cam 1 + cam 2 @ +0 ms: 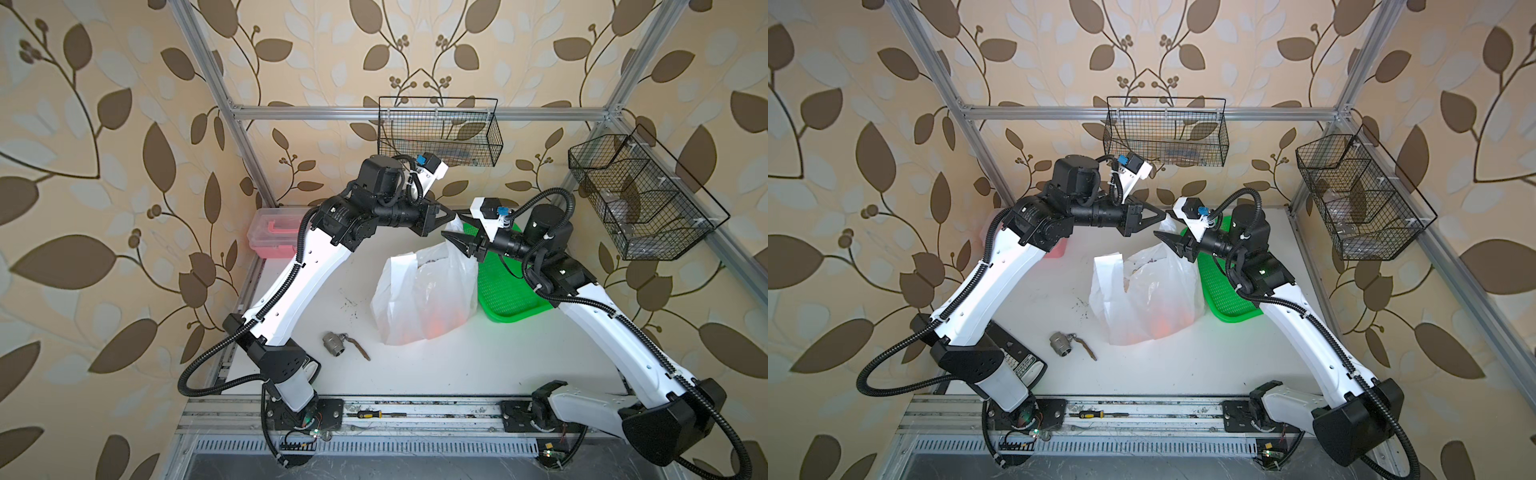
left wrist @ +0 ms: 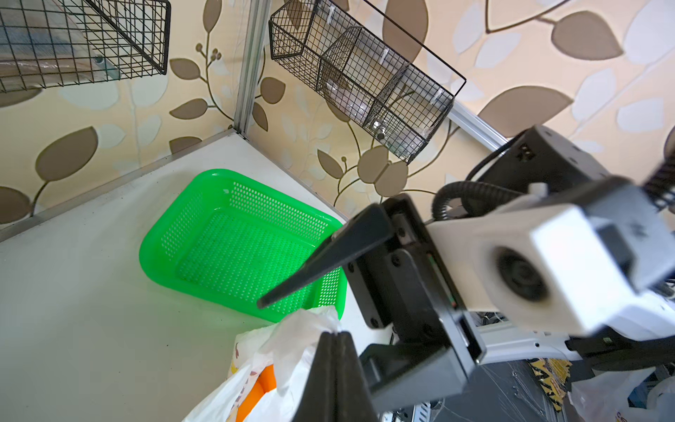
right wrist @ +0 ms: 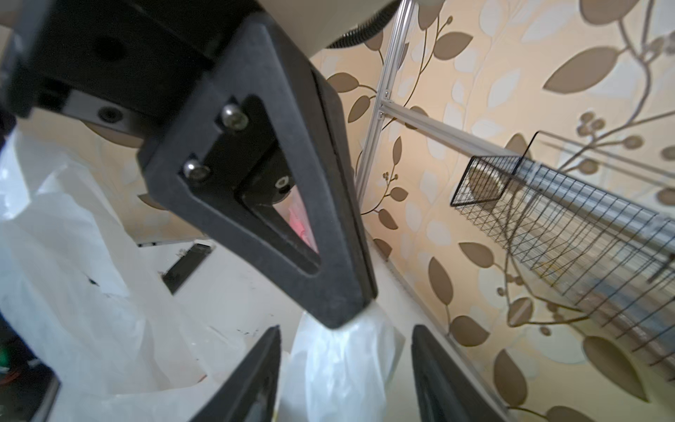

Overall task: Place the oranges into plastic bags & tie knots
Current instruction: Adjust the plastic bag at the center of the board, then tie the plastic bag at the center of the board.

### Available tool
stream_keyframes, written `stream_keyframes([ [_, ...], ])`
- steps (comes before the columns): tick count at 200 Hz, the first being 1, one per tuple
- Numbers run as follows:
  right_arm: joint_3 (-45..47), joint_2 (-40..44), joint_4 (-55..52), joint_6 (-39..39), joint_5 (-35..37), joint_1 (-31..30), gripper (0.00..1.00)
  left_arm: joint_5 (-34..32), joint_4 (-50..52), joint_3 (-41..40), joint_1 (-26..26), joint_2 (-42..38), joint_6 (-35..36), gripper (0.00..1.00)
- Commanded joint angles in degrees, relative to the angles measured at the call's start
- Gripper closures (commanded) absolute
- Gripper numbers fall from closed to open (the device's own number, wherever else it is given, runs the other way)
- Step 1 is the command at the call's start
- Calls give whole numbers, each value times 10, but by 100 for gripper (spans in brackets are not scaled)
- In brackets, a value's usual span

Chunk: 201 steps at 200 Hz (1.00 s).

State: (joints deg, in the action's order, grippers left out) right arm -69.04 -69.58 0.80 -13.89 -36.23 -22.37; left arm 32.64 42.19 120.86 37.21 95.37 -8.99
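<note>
The plastic bag (image 1: pixel 415 299), thin, crinkled and translucent white, stands at the middle of the table (image 1: pixel 457 365); oranges (image 1: pixel 440 326) glow blurred through its base; the left gripper (image 2: pixel 331 334) is closed, pinching one raised handle; the right gripper (image 3: pixel 346 330) is open, astride that strip; a perforated green basket (image 1: pixel 505 291) lies at 3 o'clock, a metal valve (image 1: pixel 334 344) at 8 o'clock.

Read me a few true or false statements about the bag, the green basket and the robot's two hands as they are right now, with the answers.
1. The left hand is shut on a handle of the plastic bag. True.
2. The green basket holds the fruit. False: it holds none; the oranges show through the bag.
3. The right hand is clamped shut. False: its fingers stand apart, with bag plastic between them.
4. A metal valve lies on the table, apart from the bag. True.
</note>
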Motion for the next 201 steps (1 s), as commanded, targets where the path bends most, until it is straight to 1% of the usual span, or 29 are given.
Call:
stream_keyframes([
  [1,15,0,9,-3,-28,-5,60,2,-28,2,6,-35,0,100],
  [27,66,4,50,24,-28,-5,81,-2,-40,3,6,-40,-3,100],
  [40,84,5,62,37,-25,-5,87,-5,-41,4,6,-44,-1,100],
  [73,134,1,103,66,-30,-5,92,-17,-42,2,6,-47,2,100],
  [89,151,-2,116,77,-28,-4,100,-24,-40,1,6,-47,4,100],
  [105,163,1,126,91,-27,0,100,-36,-37,1,5,-50,7,100],
  [112,170,6,132,101,-26,5,100,-46,-36,-2,4,-54,9,84],
  [120,176,11,141,115,-25,12,100,-57,-37,-12,3,-65,14,69],
  [130,185,18,151,134,-27,23,100,-79,-39,-29,2,-87,22,46],
  [135,188,22,156,141,-30,29,100,-92,-44,-58,0,-103,25,38],
  [142,191,25,157,149,-31,35,100,-111,-53,-86,-2,-124,30,32],
  [152,191,29,149,149,-33,40,100,-147,-70,-138,-4,-180,37,25],
  [174,192,40,123,139,-35,44,100,-208,-117,-281,-5,-293,65,15],
  [192,202,56,121,140,-37,51,100,-226,-154,-405,-4,-387,79,5],
  [201,205,63,121,142,-36,53,100,-230,-165,-456,-5,-427,79,1],
])
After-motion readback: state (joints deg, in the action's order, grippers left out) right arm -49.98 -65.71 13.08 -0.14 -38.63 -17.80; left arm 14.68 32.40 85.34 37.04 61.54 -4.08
